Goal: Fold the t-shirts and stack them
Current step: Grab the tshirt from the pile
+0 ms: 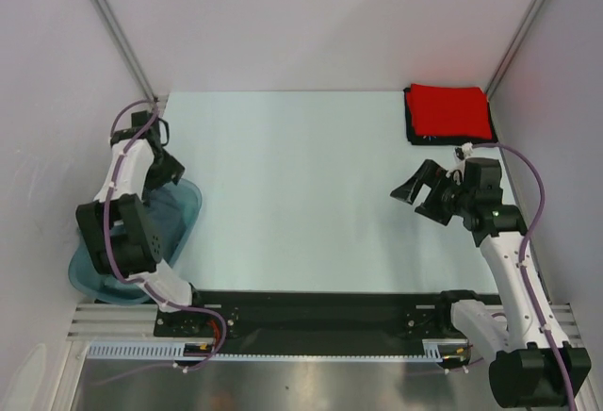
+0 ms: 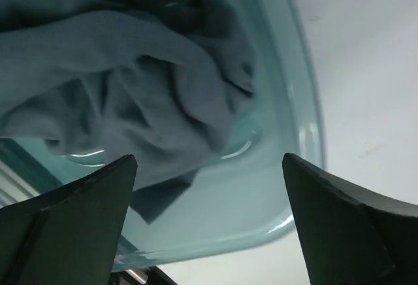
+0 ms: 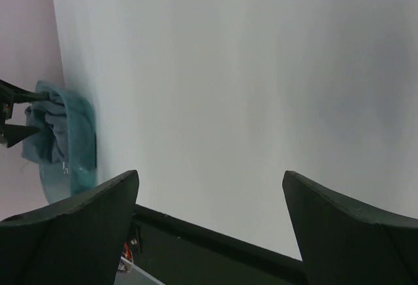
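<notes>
Just beneath my left gripper, framed between its widely spread fingers, the blue-grey t-shirt is lying crumpled in the teal tub, bunching toward one finger's side. I am hovering over it with nothing pinched. Well away from this hand, just beyond my right gripper, which is also hanging spread over the table, the red t-shirt is sitting folded on the black t-shirt. As I am judging it, several things are threatening: closing on one loose fold could be lifting only a corner and dragging the rest; the cloth snagging on the tub's rim could be tipping the light tub; reaching too deep could be pinching several layers together, leaving the shirt knotted when I am spreading it.
</notes>
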Available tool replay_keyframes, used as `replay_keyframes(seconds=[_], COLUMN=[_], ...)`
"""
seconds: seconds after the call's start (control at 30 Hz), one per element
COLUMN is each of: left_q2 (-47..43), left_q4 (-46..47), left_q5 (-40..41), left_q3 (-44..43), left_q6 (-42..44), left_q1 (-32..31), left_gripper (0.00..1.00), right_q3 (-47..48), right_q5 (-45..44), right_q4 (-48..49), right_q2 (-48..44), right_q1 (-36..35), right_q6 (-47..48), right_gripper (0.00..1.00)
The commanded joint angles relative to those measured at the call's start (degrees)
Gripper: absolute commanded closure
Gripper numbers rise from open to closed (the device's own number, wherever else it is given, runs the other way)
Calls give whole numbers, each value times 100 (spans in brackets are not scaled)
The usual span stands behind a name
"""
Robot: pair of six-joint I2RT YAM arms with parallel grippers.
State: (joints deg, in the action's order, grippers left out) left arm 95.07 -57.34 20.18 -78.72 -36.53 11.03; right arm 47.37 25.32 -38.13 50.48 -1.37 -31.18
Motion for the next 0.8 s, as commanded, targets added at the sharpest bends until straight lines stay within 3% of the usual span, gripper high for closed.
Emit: replay_keyframes(seconds=[0.0, 0.2, 0.37, 0.5, 0.57, 0.6, 0.63, 0.67, 0.7, 0.77], left_q2=[-312, -999, -736, -385, -208, -217, -251, -417, -541, -1152], left_q4=[-23, 706, 1592, 2201, 2227, 2253, 2228, 2193, 2105, 1920], left_q5=[188, 294, -513, -638, -656, -613, -612, -630, -656, -866], left_q3=[268, 1226, 1815, 2027, 1957, 1957, 1948, 1931, 1904, 1816], left_q6=[164, 410, 751, 832, 858, 876, 867, 867, 859, 797], left_q1=[531, 839, 1033, 1042, 1059, 1059, 1059, 1059, 1059, 1016], left_gripper=[0, 0, 0, 0, 9, 24, 33, 40, 54, 68], right_q3=[351, 360, 220, 202, 228, 237, 237, 228, 202, 211], right_q5=[219, 368, 553, 658, 754, 816, 877, 1026, 1123, 1255], right_q4=[69, 60, 157, 78, 51, 60, 60, 77, 138, 165], right_q2=[102, 287, 278, 226, 226, 234, 252, 252, 261, 313], right_q1=[-4, 49, 31, 5, -48, -65, -74, -118, -136, -249], right_q6=[174, 42, -108, -143, -108, -82, -55, -38, -20, -2], right_gripper=[0, 0, 0, 0, 0, 1, 4, 13, 19, 29])
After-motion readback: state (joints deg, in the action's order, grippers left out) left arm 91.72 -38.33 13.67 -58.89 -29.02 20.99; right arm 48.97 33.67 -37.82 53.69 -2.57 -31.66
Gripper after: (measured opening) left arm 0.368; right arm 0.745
